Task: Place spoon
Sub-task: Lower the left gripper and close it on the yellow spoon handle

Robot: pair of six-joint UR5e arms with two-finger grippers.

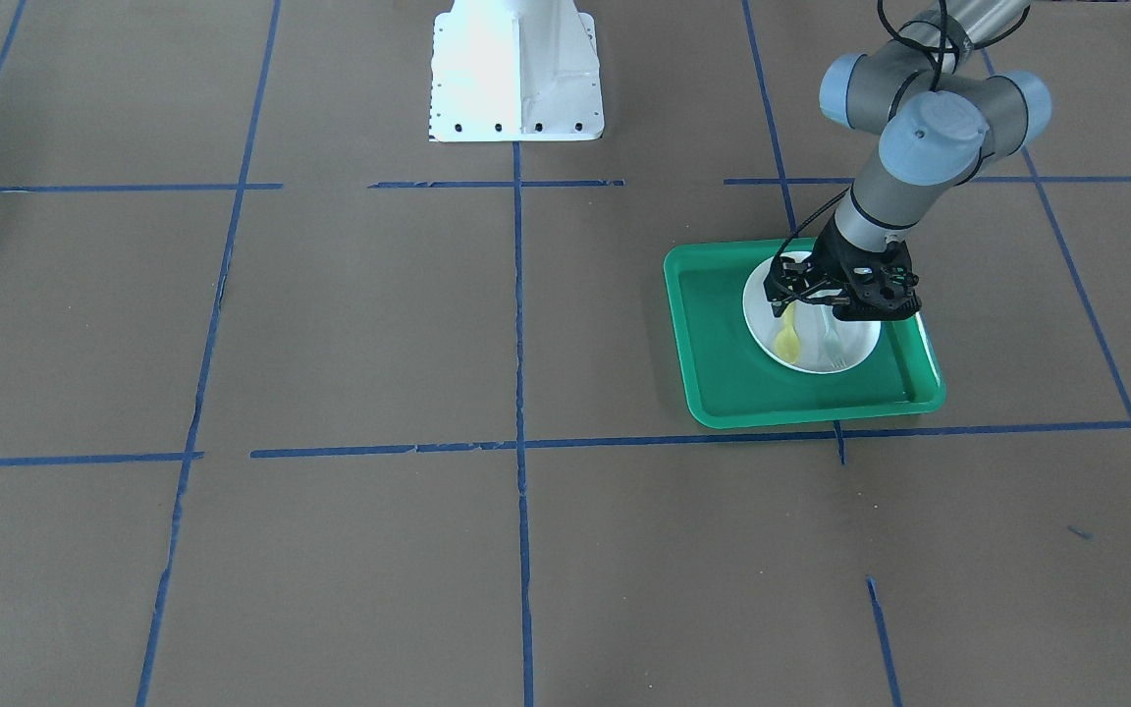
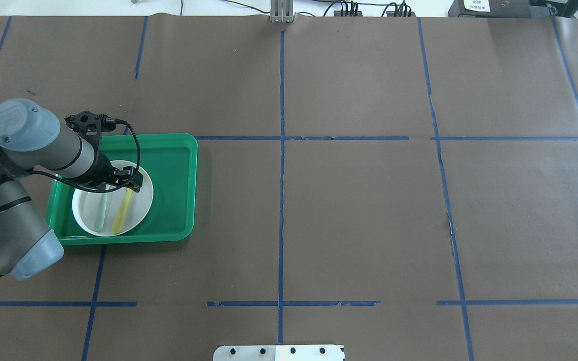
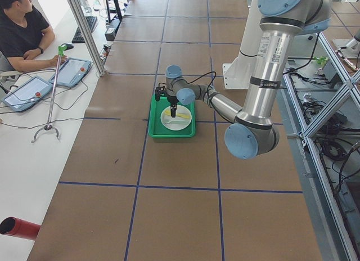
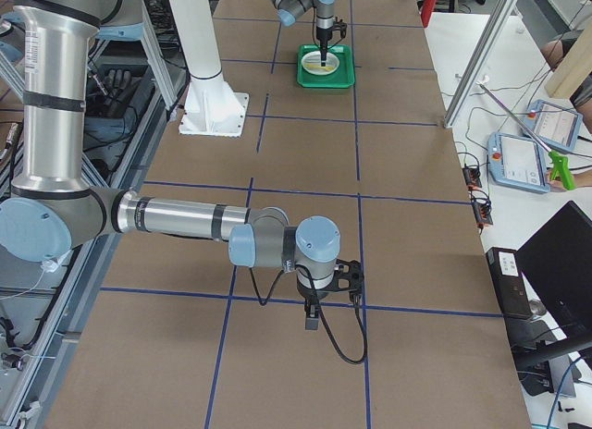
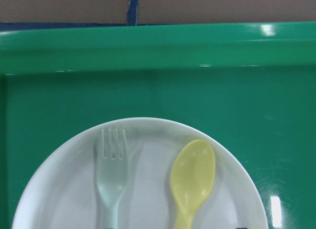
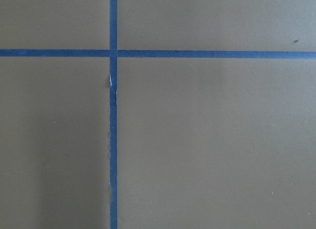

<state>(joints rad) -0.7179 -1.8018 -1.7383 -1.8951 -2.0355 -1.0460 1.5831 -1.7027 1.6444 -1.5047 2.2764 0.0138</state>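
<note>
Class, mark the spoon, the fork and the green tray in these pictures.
spoon (image 5: 192,172): left wrist view, on its yellow bowl.
fork (image 5: 112,179): left wrist view, on the head just below the tines.
green tray (image 5: 158,44): left wrist view, on the rim along the top of the picture.

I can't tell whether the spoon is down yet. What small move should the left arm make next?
Probably lower the left gripper to grasp the spoon: the spoon lies flat on the plate beside the fork, and the jaws look open.
</note>
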